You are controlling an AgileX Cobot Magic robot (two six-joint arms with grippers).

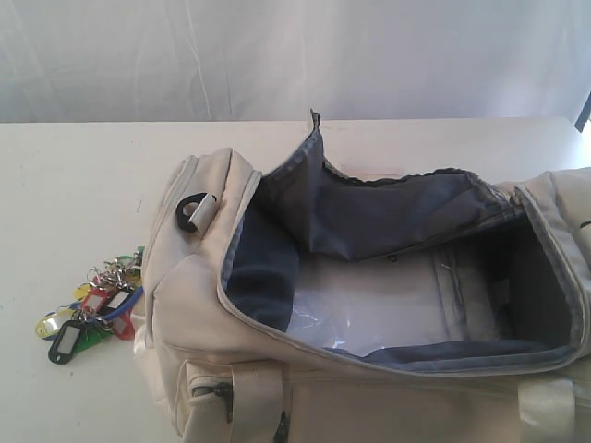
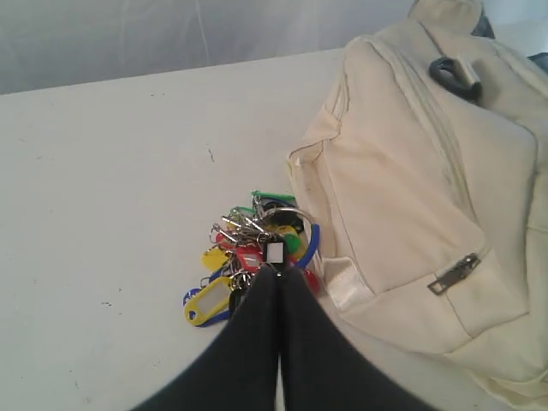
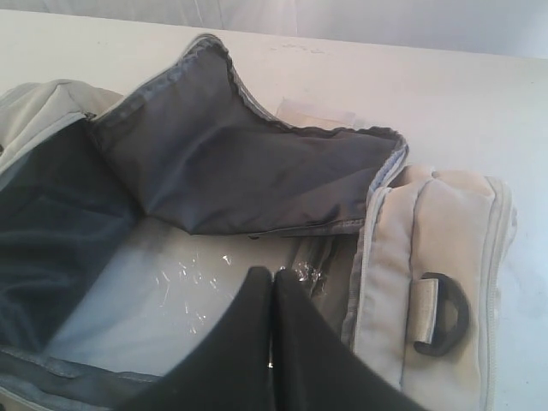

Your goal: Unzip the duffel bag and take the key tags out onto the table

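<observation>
The cream duffel bag (image 1: pixel 208 277) lies on the white table (image 1: pixel 74 185) with its top unzipped and its grey lining flap (image 1: pixel 369 212) folded back. The key tags (image 1: pixel 92 309) lie in a coloured bunch on the table against the bag's left end. In the left wrist view my left gripper (image 2: pixel 278 272) is shut, its tips lining up with the near edge of the key tags (image 2: pixel 248 257); I see nothing held. My right gripper (image 3: pixel 272 274) is shut over the open bag (image 3: pixel 437 223), nothing between its fingers. Neither gripper shows in the exterior view.
A clear plastic sheet (image 1: pixel 351 314) lies on the bag's floor. A black D-ring (image 1: pixel 192 212) sits on the bag's left end, and a metal zipper pull (image 2: pixel 454 272) on its end pocket. A white backdrop (image 1: pixel 277 55) stands behind the table.
</observation>
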